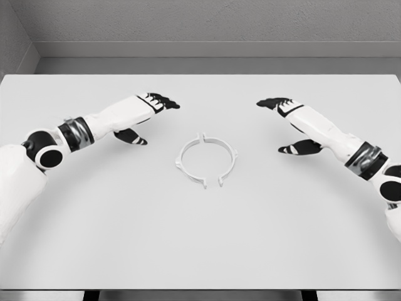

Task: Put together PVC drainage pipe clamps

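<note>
While the left hand (149, 111) hovers at ten o'clock of the pipe clamp ring (207, 160), its fingers are loosely spread and hold nothing. That ring, two white half-shells facing each other, lies flat mid-table (200, 251). At two o'clock, the right hand (287, 119) mirrors it, fingers apart, empty.

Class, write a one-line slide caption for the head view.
Two open robot hands, left robot hand and right robot hand, flank a white two-piece pipe clamp ring on a white table.
</note>
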`<action>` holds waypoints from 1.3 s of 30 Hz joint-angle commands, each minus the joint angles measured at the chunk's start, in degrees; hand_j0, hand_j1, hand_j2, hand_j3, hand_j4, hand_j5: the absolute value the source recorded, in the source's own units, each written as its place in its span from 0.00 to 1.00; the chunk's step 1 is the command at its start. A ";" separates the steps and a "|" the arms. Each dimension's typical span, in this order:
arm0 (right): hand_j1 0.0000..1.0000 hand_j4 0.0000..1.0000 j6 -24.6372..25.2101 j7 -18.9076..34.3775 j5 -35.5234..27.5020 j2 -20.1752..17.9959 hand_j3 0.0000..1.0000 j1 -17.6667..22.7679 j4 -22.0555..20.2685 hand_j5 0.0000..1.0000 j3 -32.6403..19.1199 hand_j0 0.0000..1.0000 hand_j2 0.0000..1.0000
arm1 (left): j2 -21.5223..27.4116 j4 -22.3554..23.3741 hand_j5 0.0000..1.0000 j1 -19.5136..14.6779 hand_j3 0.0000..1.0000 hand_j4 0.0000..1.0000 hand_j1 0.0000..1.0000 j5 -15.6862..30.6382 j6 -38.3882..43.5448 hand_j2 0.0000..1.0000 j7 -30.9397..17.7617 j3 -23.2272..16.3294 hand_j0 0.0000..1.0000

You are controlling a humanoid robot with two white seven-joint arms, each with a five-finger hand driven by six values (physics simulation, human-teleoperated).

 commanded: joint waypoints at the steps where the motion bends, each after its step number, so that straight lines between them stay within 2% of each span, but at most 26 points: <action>1: 1.00 1.00 0.10 0.00 -0.59 -0.04 1.00 0.00 -2.70 1.00 0.15 1.00 1.00 | -1.02 0.22 1.00 0.00 1.00 1.00 1.00 0.36 0.08 1.00 -0.22 -0.96 1.00; 9: 1.00 1.00 0.10 -0.35 -0.77 1.19 1.00 -0.26 -2.26 1.00 3.57 1.00 1.00 | -2.52 0.57 1.00 0.18 1.00 1.00 1.00 0.01 0.08 1.00 -1.45 -1.66 1.00; 14: 1.00 1.00 0.10 -0.09 -0.06 2.51 1.00 -0.09 -2.17 1.00 4.63 1.00 1.00 | -4.28 2.15 1.00 0.26 1.00 1.00 1.00 -1.22 0.08 1.00 -1.53 -1.93 1.00; 20: 1.00 1.00 0.10 -0.18 -0.59 2.33 1.00 0.09 -2.69 1.00 4.54 1.00 1.00 | -4.36 2.06 1.00 0.09 1.00 1.00 1.00 -1.22 0.08 1.00 -1.53 -1.93 1.00; 25: 1.00 1.00 0.10 -0.18 -0.77 2.24 1.00 0.09 -3.49 1.00 4.54 1.00 1.00 | -3.13 1.71 1.00 -1.14 1.00 1.00 1.00 -0.25 0.08 1.00 -1.45 -1.14 1.00; 28: 1.00 1.00 0.10 -0.18 -0.50 2.51 1.00 0.09 -3.49 1.00 4.80 1.00 1.00 | -0.58 1.45 1.00 -1.41 1.00 1.00 1.00 0.10 0.08 1.00 -1.36 0.09 1.00; 31: 1.00 1.00 0.10 0.00 -0.15 2.68 1.00 -0.26 -2.35 1.00 5.77 1.00 1.00 | -0.32 1.27 1.00 -1.41 1.00 1.00 1.00 0.27 0.08 1.00 -1.36 -0.08 1.00; 33: 1.00 1.00 0.10 0.00 0.11 4.09 1.00 -0.79 -0.06 1.00 6.65 1.00 1.00 | 0.03 1.27 1.00 -1.41 1.00 1.00 1.00 0.80 0.08 1.00 -1.36 -0.35 1.00; 36: 1.00 1.00 0.10 0.00 1.69 5.41 1.00 -0.88 0.38 1.00 6.74 1.00 1.00 | -0.06 0.04 1.00 -1.23 1.00 1.00 1.00 0.89 0.08 1.00 -1.36 -0.52 1.00; 39: 1.00 1.00 0.10 0.00 2.75 6.73 1.00 -2.02 3.19 1.00 7.44 1.00 1.00 | -0.06 -0.31 1.00 -1.23 1.00 1.00 1.00 0.89 0.08 1.00 -1.36 -0.52 1.00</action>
